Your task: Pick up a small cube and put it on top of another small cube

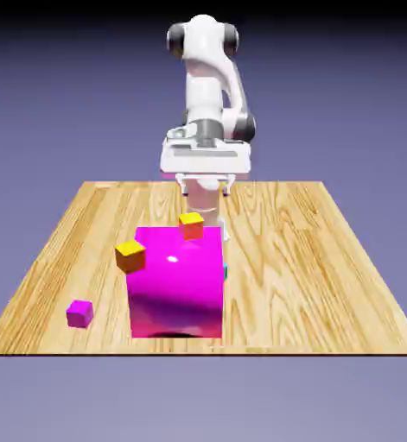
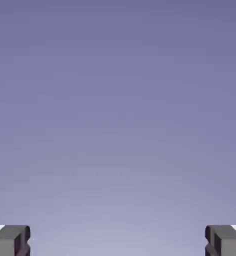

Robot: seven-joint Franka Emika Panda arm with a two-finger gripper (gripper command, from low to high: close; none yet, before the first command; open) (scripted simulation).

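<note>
My fingers (image 1: 205, 187) are spread wide with nothing between them, at upper centre of the exterior view. Below them, an orange-and-yellow cube (image 1: 191, 226) shows at the top edge of a big magenta cube (image 1: 176, 283). The small cyan cube (image 1: 225, 272) peeks past its right side, mostly hidden, right of centre.

table (image 1: 276, 285): wood, streaky grain;
large magenta cube (image 1: 175, 280): smooth, glossy;
robot arm (image 1: 204, 86): smooth, glossy white
</note>
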